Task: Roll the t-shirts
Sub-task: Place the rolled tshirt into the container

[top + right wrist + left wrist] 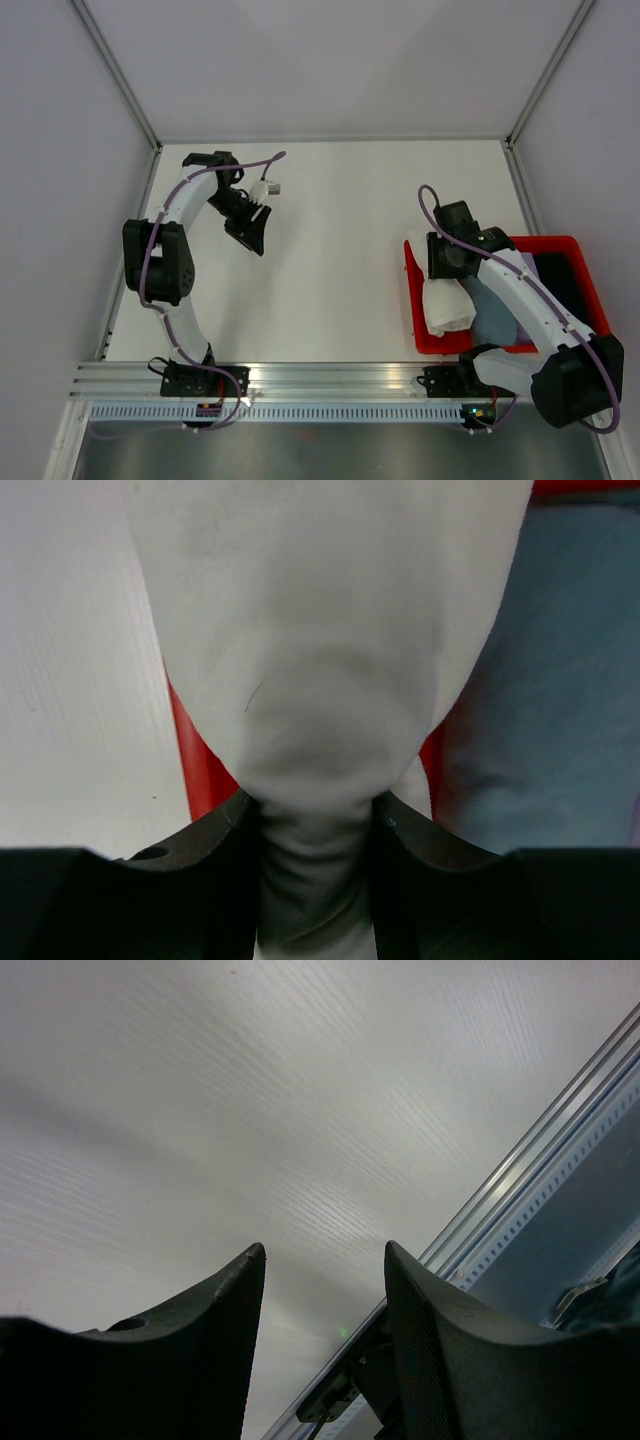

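Both jaws of our right gripper (315, 825) pinch the wrinkly cream cotton t-shirt (330, 630) over the red plastic bin (545, 240), likely to lay it down inside; our left gripper (325, 1280) hangs open, empty

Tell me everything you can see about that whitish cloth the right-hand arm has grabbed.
The off-white t-shirt looks like soft, matte cotton, bunched into a lump rather than spread flat. It sits at the left end of the red bin. The right gripper pinches a gathered fold of it between both fingers, so the fabric puckers there and balloons out smoothly beyond. A grey-blue shirt lies right beside it in the bin. No sleeves, collar or print can be made out.
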